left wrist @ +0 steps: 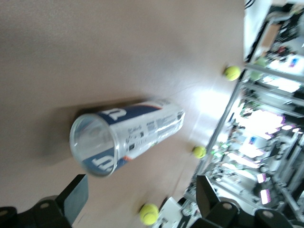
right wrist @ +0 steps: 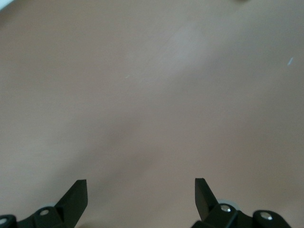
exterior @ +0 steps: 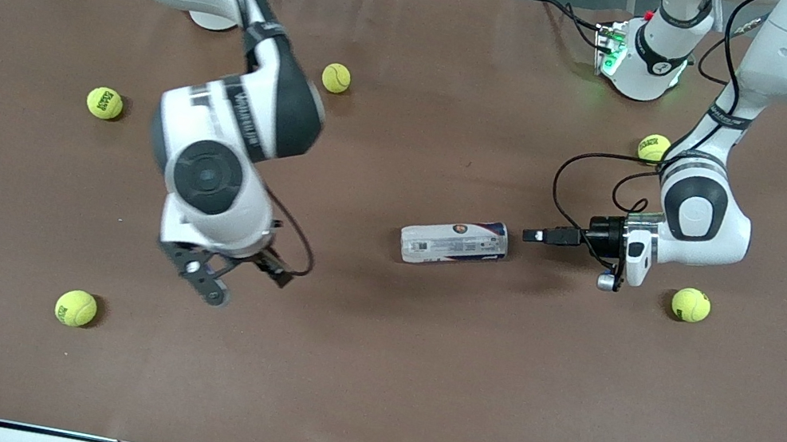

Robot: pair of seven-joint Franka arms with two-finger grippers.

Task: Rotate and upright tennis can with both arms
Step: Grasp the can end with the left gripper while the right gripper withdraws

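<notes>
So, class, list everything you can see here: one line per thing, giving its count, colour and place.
tennis can: one, clear with white and dark-blue label, lying on its side mid-table.
tennis balls: five, yellow-green, scattered; two toward the right arm's end, one near the right arm's base, two toward the left arm's end.
table: one, brown.
left tool: black, open, beside the can's end.
right tool: black, open, over bare table.

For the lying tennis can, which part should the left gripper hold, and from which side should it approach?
The tennis can lies on its side, its open end facing the left gripper, which is open and higher than it. Probably best to grip that end's rim, coming along the can's axis from the left arm's end of the table. The right gripper is open over bare table.
</notes>
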